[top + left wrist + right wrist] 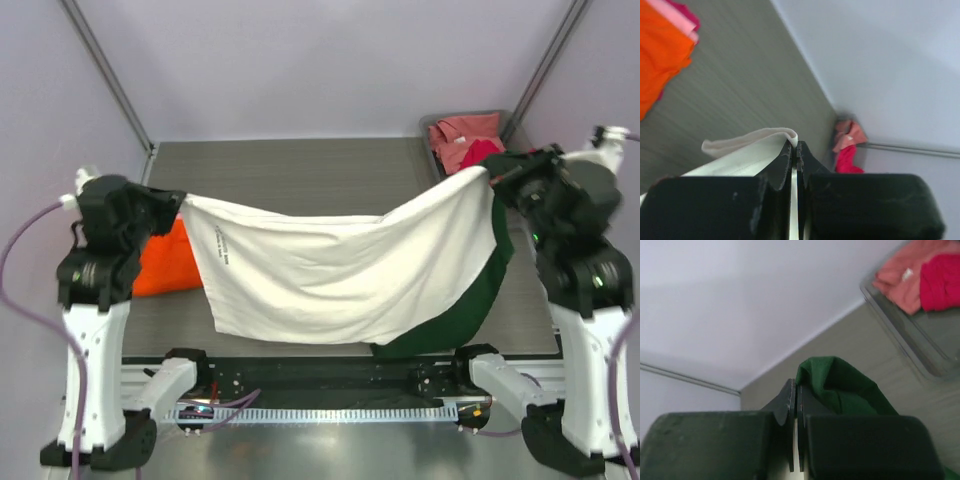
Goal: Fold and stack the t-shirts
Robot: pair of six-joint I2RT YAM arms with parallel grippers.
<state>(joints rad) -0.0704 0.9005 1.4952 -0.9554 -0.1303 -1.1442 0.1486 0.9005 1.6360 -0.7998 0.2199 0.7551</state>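
A cream t-shirt [330, 275] with dark green sleeves [480, 295] hangs stretched above the table between both arms. My left gripper [180, 203] is shut on its left corner; in the left wrist view the cream hem [747, 146] curls over the closed left gripper [794, 147]. My right gripper [492, 175] is shut on the right corner, and the green cloth [840, 385] bunches beside the pinched right gripper [795, 387]. An orange t-shirt [168, 262] lies folded on the table at the left, with pink cloth [677, 17] under it.
A grey tray [452, 122] at the back right holds a salmon t-shirt [462, 135] and a crimson one [480, 152]. Frame posts run along both back walls. A black rail [330, 378] spans the near table edge.
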